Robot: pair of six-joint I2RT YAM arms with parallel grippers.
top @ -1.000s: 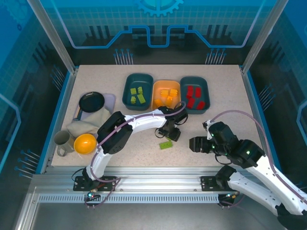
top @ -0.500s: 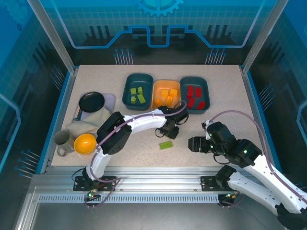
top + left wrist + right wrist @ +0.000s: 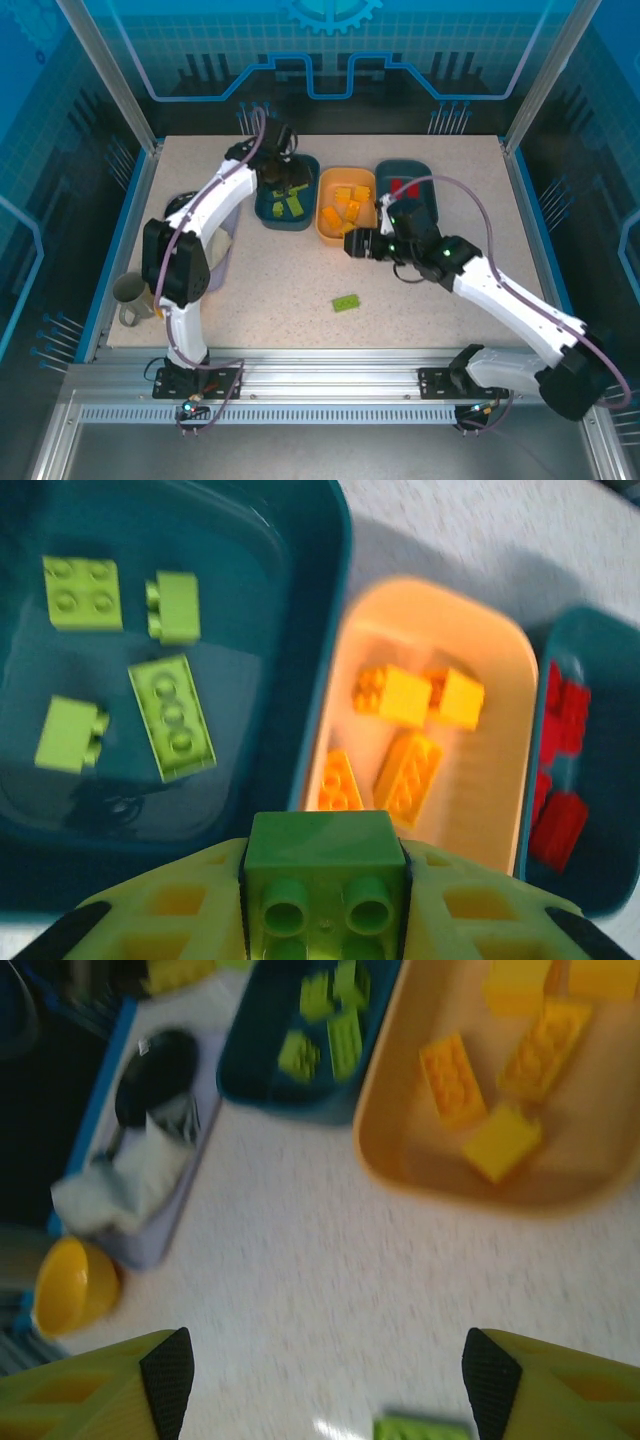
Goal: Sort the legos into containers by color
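Left pincer (image 3: 322,905) grips a green lego (image 3: 322,852) over the teal tray (image 3: 318,670) of greens, close to its rim beside the orange tray (image 3: 505,810), so an early release could misdrop it, while the right pincer (image 3: 325,1380) gapes wide above a loose green lego (image 3: 420,1428) on the tabletop (image 3: 300,1290).

I count three trays (image 3: 315,680), six lime-green bricks (image 3: 172,716), five orange-yellow ones (image 3: 408,777); the red bricks (image 3: 558,825) are too hidden to count.
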